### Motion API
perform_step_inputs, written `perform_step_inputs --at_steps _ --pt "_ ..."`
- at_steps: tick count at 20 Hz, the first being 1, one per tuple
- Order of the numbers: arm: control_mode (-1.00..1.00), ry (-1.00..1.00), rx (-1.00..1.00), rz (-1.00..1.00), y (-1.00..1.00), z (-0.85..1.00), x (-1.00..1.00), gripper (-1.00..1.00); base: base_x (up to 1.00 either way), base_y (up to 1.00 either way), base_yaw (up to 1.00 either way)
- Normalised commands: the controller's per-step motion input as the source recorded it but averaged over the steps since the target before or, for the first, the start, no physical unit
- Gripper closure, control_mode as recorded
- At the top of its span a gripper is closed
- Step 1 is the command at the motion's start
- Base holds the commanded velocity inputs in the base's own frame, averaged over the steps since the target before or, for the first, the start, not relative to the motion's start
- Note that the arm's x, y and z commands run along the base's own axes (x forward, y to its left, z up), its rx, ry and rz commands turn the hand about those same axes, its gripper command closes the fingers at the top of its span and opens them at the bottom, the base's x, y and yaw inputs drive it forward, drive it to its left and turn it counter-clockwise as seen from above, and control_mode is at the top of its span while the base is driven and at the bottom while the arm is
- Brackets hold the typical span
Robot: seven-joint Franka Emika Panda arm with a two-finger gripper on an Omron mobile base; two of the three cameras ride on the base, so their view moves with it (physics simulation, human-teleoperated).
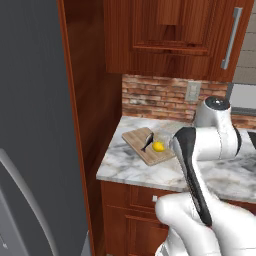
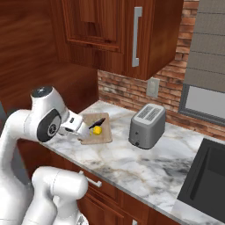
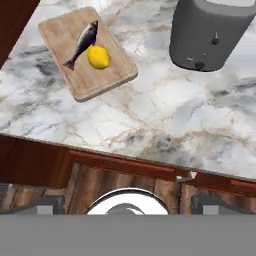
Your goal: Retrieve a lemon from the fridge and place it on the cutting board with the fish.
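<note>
Here's the lemon, sitting on the cutting board on the marble counter, touching the fish just at its 4 o'clock side in the hand view. The board lies at about 10 o'clock in that view, with the grey toaster up at 1 o'clock, well apart from it. The gripper hangs back over the counter's front edge, above the wooden cabinet fronts, jaws spread wide and holding nothing. In the left base view the grey fridge door fills the 9 o'clock side.
</note>
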Motion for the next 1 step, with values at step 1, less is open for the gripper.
perform_step_inputs --at_steps 1 --pt "-1.0 0.0 0.1 -0.15 0.0 0.49 -0.79 -1.0 0.0 0.0 0.0"
